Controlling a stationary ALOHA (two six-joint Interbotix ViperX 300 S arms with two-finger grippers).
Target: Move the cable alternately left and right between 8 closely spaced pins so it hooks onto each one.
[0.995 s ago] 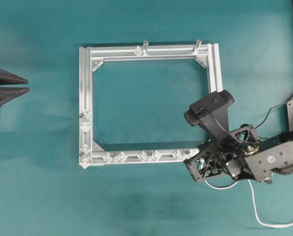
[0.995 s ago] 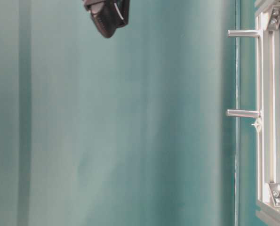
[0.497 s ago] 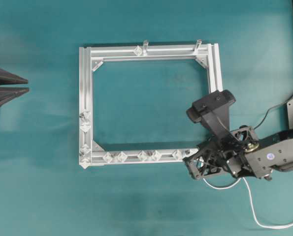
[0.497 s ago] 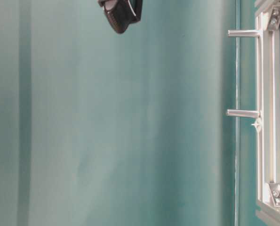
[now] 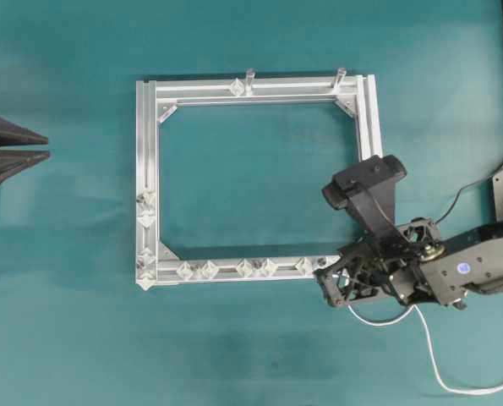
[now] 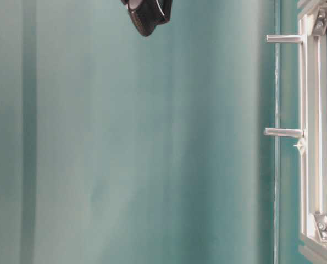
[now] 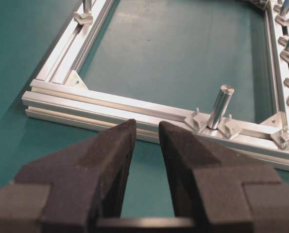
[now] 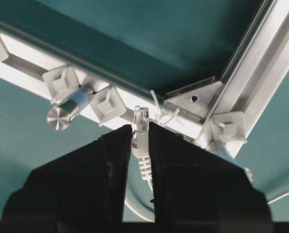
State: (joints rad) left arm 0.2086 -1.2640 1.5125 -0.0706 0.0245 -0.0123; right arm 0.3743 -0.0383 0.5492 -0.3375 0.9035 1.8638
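The right wrist view gives the closest look: the right tool (image 8: 140, 133) has its two dark fingers (image 8: 112, 160) pinched on the cable's pale plug (image 8: 141, 127), the plug tip poking out at 12 o'clock toward the frame (image 8: 253, 73) corner, where a bracket (image 8: 195, 103) sits. Two flat square pins (image 8: 107, 105) flank a short metal post (image 8: 66, 112) at 10 o'clock from the plug; another pin sits at 3 o'clock.

From overhead, that grip is hidden under the arm. There the right tool (image 5: 329, 283) lies at the frame's (image 5: 147, 169) 5 o'clock corner, the arm stretching in low from 3 o'clock with a black webcam (image 5: 365, 182) riding above it. The cable (image 5: 433, 351) trails loose behind, looping under the wrist and running off toward 4 o'clock on the teal tabletop (image 5: 65, 321). Pins (image 5: 196, 270) dot the frame's near rail and 9 o'clock rail, none with cable on it.

The left tool (image 5: 44, 145) rests at 9 o'clock, well apart from the frame. Its own camera shows the left tool (image 7: 147, 133) with a narrow gap between the fingers (image 7: 110, 160) and nothing held, facing a rail with a post (image 7: 220, 106) between two pins.

The table-level view shows two posts (image 6: 284, 132) standing on the frame's rail and the webcam (image 6: 148, 14) high above.
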